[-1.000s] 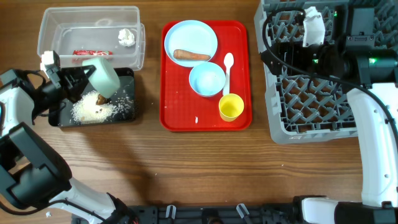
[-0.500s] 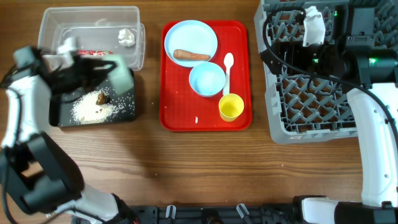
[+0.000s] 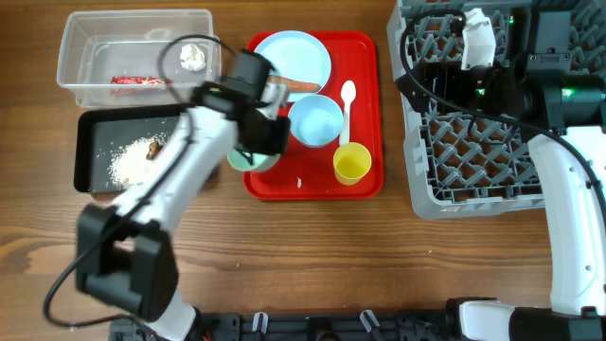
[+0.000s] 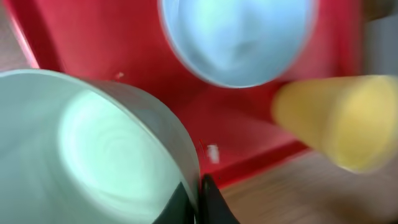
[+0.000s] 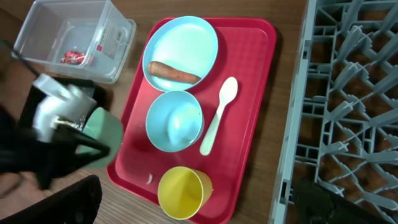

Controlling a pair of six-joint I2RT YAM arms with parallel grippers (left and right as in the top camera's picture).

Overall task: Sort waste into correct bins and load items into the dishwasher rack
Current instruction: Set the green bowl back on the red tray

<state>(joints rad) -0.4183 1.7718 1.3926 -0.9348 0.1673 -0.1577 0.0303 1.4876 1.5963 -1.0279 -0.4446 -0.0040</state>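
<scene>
**Small pale green bowl in hand, still to set down**

My left gripper [image 3: 258, 142] had its fingers closed on the wall of the small pale green bowl [image 3: 248, 159]. It held the bowl over the left rim of the red tray [image 3: 365, 47], just beside the light blue bowl [image 3: 314, 121]. In the wrist view the held bowl looked empty. With the crumbs [image 3: 128, 166] lying in the black tray [image 3: 95, 121], I judged the step to be carrying it onto the red tray.

That called for a short move to the right, high enough to pass the tray's rim.

The right gripper [image 5: 196, 191] hung over the rack, its fingers wide apart and holding nothing. It crowded the rack's far end.
</scene>
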